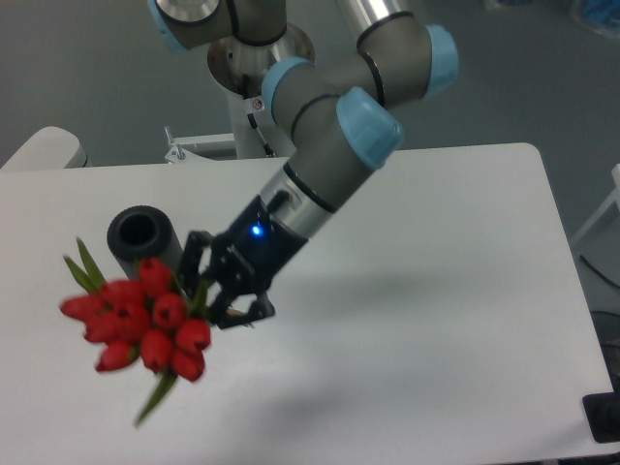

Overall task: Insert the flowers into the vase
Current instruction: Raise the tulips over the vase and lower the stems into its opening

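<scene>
The flowers (140, 325), a bunch of red tulip buds with green leaves, hang in the air at the left, lifted off the table. My gripper (208, 291) is shut on their green stems just right of the buds. The vase (142, 237), a matte black cylinder with a round open mouth, stands on the white table (436, 291) directly behind the bunch. The buds overlap the vase's lower front in the image and hide that part. A leaf or stem tip trails down below the bunch.
The arm's base column (260, 73) rises at the table's back edge. A pale rounded object (44, 147) sits off the table's back left corner. A dark item (605, 417) shows at the front right edge.
</scene>
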You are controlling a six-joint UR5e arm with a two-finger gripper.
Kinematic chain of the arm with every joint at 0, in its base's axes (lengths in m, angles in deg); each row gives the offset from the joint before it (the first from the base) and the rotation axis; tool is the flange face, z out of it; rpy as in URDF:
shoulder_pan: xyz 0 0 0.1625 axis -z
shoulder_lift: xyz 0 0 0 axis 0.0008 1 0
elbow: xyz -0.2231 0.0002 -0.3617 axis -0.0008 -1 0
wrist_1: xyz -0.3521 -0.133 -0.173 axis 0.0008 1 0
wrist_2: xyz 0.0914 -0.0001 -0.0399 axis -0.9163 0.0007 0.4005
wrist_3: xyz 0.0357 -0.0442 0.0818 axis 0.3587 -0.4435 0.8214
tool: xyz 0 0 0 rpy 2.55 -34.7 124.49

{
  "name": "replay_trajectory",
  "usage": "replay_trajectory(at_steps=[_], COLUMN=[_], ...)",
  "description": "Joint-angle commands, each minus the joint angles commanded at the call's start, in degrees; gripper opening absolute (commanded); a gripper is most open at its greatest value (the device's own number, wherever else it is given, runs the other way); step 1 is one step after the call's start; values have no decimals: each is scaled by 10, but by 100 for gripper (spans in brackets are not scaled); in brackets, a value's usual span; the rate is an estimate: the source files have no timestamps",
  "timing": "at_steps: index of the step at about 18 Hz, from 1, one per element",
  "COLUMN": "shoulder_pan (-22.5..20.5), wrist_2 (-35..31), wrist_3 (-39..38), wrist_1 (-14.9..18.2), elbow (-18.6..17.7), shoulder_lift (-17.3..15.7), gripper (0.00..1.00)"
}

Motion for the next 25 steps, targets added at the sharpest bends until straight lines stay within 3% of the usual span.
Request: replay_trajectory(at_steps=[5, 11, 18, 25], shoulder_pan=[-4, 0, 5, 15], wrist_2=[40, 70, 70, 71], wrist_3=[8, 1, 7, 12], wrist_1=[-3, -2, -3, -3], elbow=[-66, -81, -150, -179], shoulder_lift=[-61, -105, -165, -174], gripper=[0, 0, 0, 0])
